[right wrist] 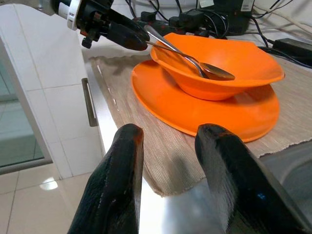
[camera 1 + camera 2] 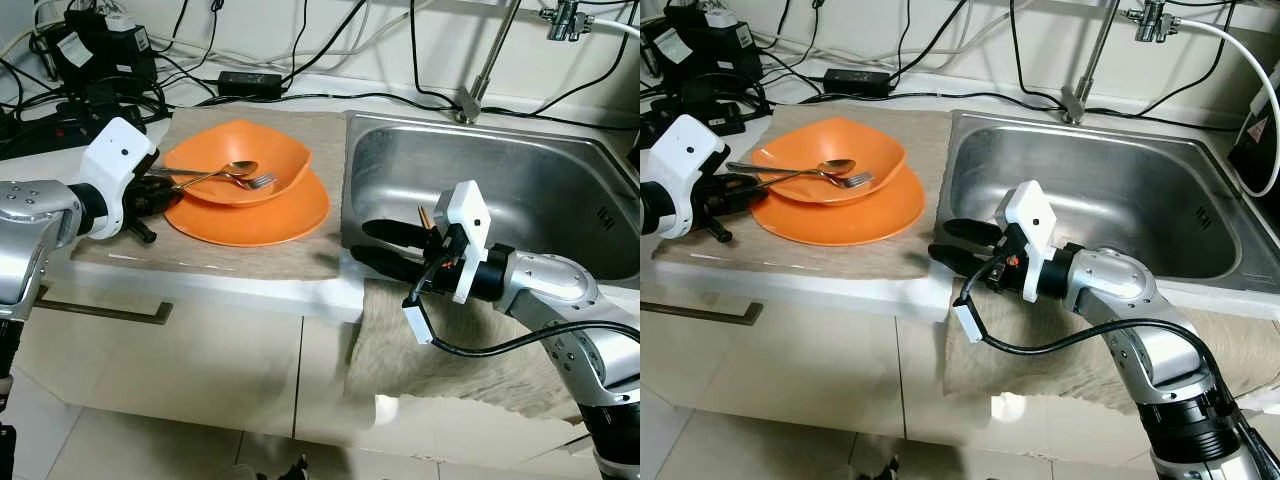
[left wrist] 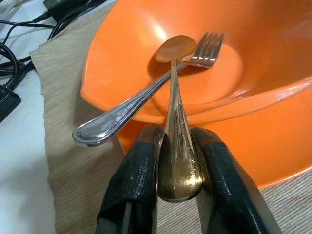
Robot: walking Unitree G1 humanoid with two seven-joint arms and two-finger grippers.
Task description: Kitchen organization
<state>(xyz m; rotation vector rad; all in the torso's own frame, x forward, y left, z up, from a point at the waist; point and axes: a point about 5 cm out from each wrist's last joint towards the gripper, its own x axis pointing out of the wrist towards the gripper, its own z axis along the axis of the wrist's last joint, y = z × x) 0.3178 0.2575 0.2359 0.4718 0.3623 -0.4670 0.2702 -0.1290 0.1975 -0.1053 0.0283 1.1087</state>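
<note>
Black tangle, far left: cables and power adapter [image 2: 95,45] lie on the white counter behind the mat.
Left gripper [image 3: 175,161]: clenched on the spoon [image 2: 215,172] at the handle end, just off the bowl's left rim.
Spoon: its head rests inside the orange bowl [image 2: 270,150], handle crossing the rim.
Fork [image 2: 250,182]: lies in the same bowl, crossed under the spoon and touching it.
Bowl and plate: bowl sits on the orange plate [image 2: 290,215], both on the beige mat [image 2: 250,258] beside the sink.
Right gripper [image 2: 385,248]: fingers spread and empty, hovering at the counter edge by the sink's left wall.
Sink [image 2: 560,170]: steel, a cloth [image 2: 450,360] draped over its front edge.
Risk: lifting the spoon could drag the fork along or tip the bowl, since the handles cross; the grip sits at the very end, so the spoon may pivot or slip.
</note>
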